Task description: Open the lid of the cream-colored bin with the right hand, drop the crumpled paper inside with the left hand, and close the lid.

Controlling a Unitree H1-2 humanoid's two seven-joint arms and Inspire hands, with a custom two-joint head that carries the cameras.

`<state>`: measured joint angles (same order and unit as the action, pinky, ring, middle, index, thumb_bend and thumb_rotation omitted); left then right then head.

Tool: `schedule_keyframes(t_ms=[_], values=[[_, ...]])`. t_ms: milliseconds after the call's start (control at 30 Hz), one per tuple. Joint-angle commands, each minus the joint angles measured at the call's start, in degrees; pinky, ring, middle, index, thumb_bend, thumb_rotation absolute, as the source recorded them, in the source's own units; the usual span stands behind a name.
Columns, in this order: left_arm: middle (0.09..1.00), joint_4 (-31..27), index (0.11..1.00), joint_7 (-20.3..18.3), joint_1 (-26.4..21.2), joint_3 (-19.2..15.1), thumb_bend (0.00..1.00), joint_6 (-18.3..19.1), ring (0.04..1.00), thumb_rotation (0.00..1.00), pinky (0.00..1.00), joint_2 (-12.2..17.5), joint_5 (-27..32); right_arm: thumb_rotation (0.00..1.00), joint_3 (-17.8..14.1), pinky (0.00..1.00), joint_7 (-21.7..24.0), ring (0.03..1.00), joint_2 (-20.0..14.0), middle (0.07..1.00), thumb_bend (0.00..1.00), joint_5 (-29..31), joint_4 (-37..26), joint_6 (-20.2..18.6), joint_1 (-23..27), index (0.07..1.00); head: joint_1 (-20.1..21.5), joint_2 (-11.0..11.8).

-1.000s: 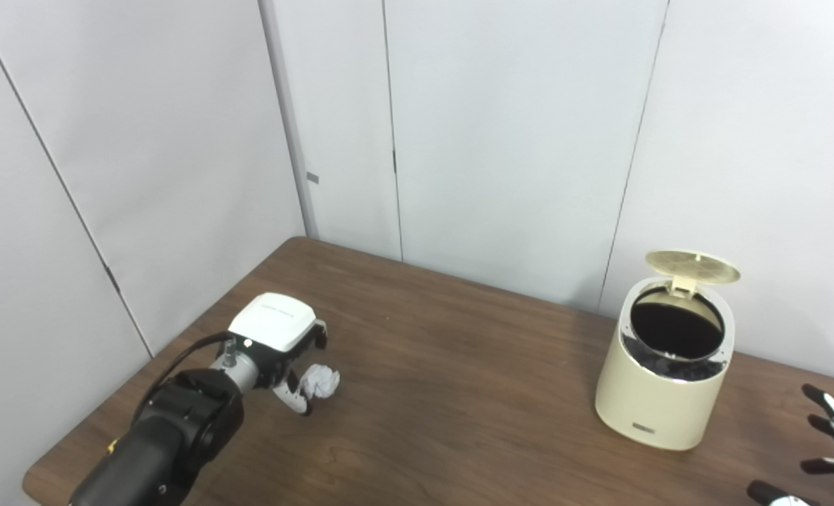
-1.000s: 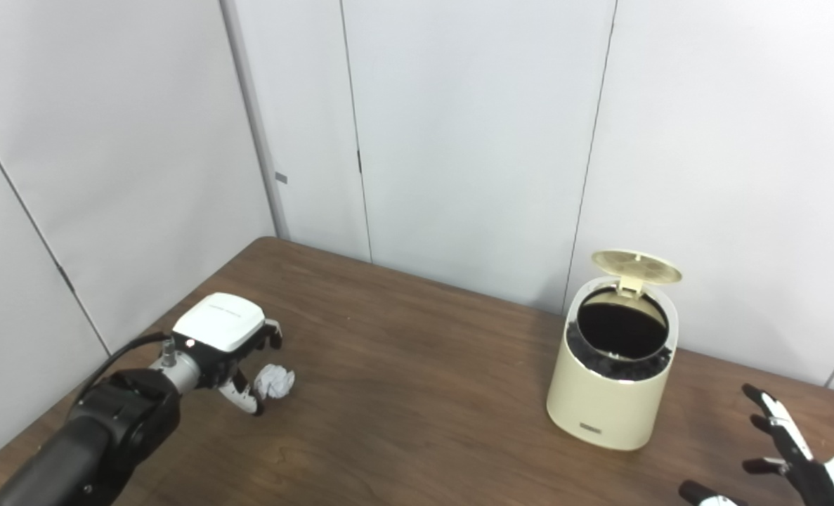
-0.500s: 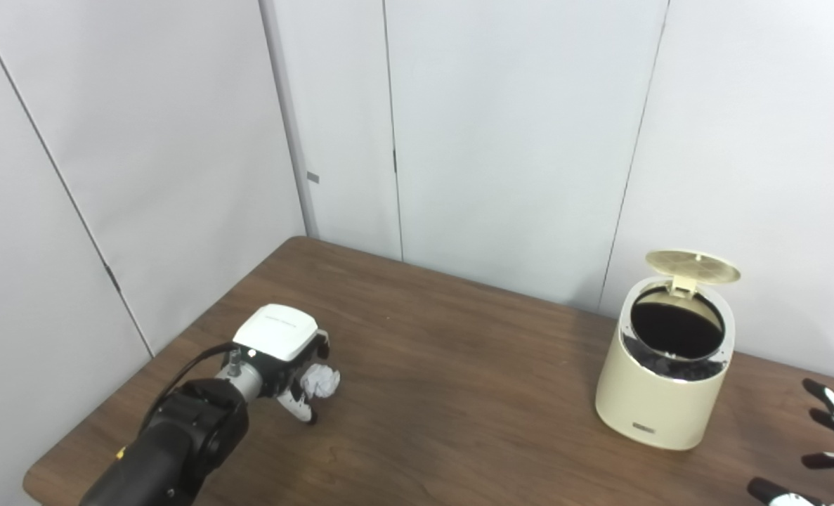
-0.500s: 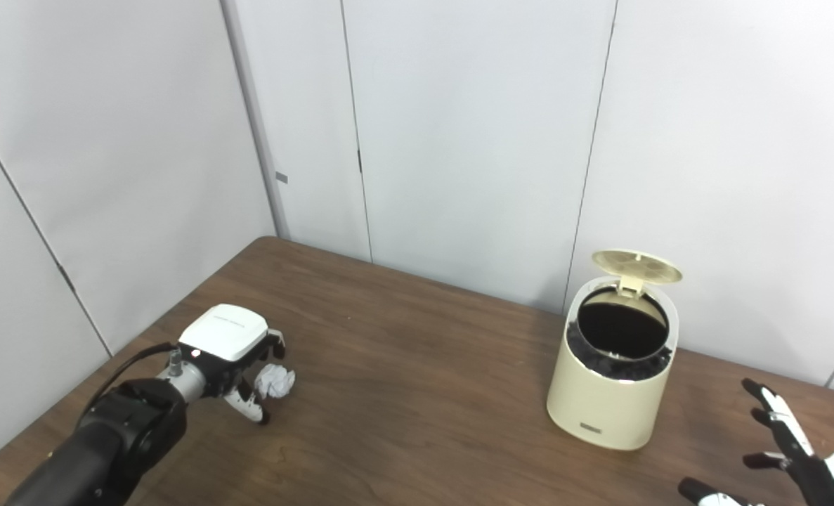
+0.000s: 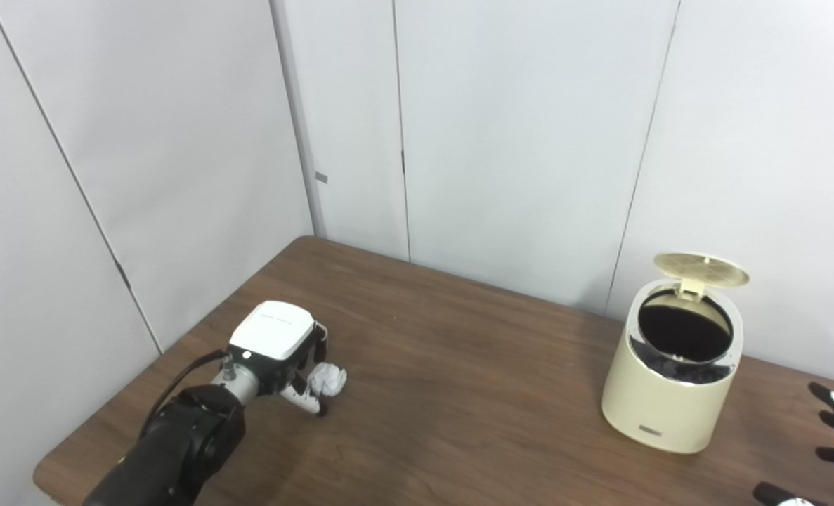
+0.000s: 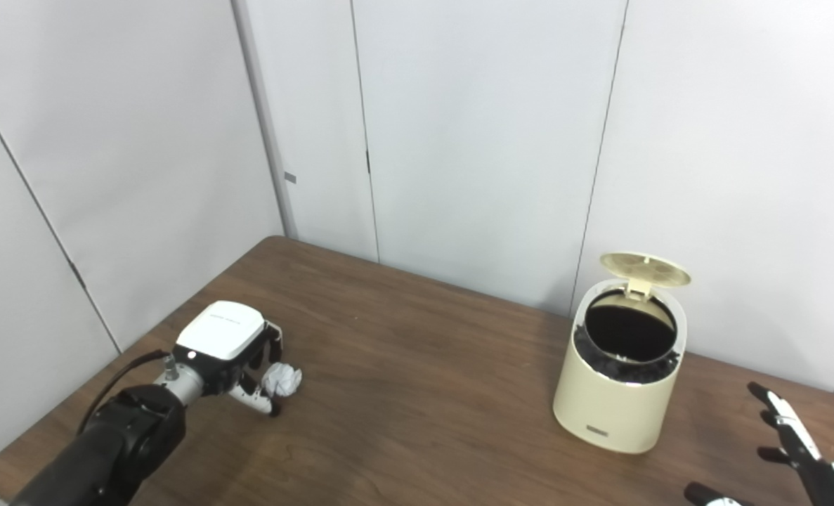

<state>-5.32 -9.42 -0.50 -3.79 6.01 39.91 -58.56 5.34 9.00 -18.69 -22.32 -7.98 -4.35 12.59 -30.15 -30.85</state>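
White crumpled paper (image 5: 327, 379) lies on the brown table (image 5: 459, 393), near its left end. The left robot hand (image 5: 283, 351) is right over it, fingers (image 5: 309, 403) curled down around the ball, touching it. I cannot tell if it has a real hold yet. The cream bin (image 5: 673, 372) stands well apart, on the right side, with its lid (image 5: 702, 266) tipped up and its dark inside showing. The right robot hand (image 6: 796, 457) waits near the bin, low in the corner, fingers spread wide and holding nothing. The right eye view shows more of it; the left eye view shows only fingertips. Both cut it off at the edge.
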Motion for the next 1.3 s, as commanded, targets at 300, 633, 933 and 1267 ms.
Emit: schedule_keyframes(t_ms=[300,633,933,1267], values=[[0.476,2.5,0.487,2.5,0.6,3.1,0.53,-0.1,0.412,0.0,0.41,0.7,1.1,0.53,-0.7,0.67,-0.4,0.91,-0.6,0.979,0.7,-0.5,-3.5,-1.1,0.7,0.946,0.0,-0.5],[0.446,3.4,0.503,4.1,0.6,5.0,0.52,0.1,0.435,0.0,0.45,0.6,1.6,0.53,-0.5,0.71,-0.2,0.922,-0.7,0.983,0.69,-0.5,-3.6,-1.1,0.5,0.95,0.0,-0.7],[0.433,4.3,0.513,4.9,0.5,6.8,0.52,0.1,0.509,0.0,0.51,0.7,1.4,0.53,-0.6,0.76,-0.4,0.931,-0.9,0.982,0.69,-0.6,-3.5,-0.6,0.4,0.945,0.4,-1.0],[0.474,4.4,0.487,10.1,0.5,7.7,0.53,0.4,0.489,0.0,0.49,0.4,0.1,0.51,-0.5,0.77,-0.4,0.93,-0.9,0.982,0.67,-0.6,-3.5,-0.4,0.3,0.944,0.6,-1.3]])
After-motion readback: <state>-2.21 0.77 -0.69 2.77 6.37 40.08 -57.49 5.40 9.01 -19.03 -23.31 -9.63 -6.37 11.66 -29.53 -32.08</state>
